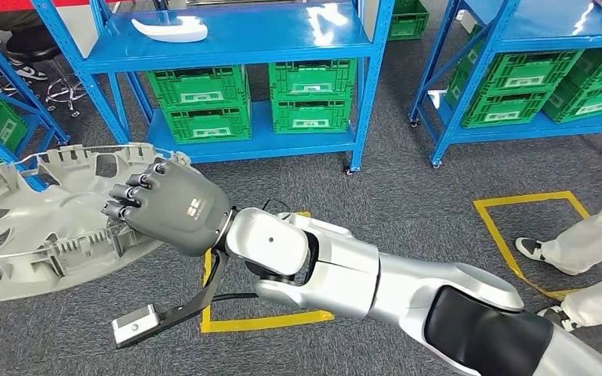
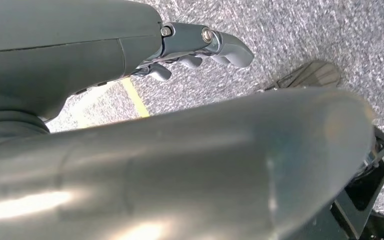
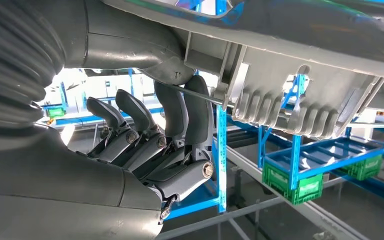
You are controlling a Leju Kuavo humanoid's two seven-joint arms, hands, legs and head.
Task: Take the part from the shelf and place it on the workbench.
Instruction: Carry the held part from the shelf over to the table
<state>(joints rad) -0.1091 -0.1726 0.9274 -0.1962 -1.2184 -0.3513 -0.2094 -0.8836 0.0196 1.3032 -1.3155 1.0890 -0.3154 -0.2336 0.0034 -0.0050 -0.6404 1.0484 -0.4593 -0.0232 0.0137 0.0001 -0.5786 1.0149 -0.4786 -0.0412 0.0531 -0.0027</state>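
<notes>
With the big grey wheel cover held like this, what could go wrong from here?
1. The right hand grips the wheel cover at one edge, so the wide part may tilt or slip out.
2. The blue shelf stands close ahead; the cover might strike its frame during a turn.
3. A person's legs are near on the right.

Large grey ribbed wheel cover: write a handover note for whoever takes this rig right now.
Right hand: grips the rim of the large grey ribbed plastic wheel cover, held above the grey carpet.
Left hand: hangs over the carpet, fingers nearly straight, holding nothing.
Done: the cover is off the blue metal shelf.
Left: carry it to the workbench and set it down.
A person's legs stand on the right.
</notes>
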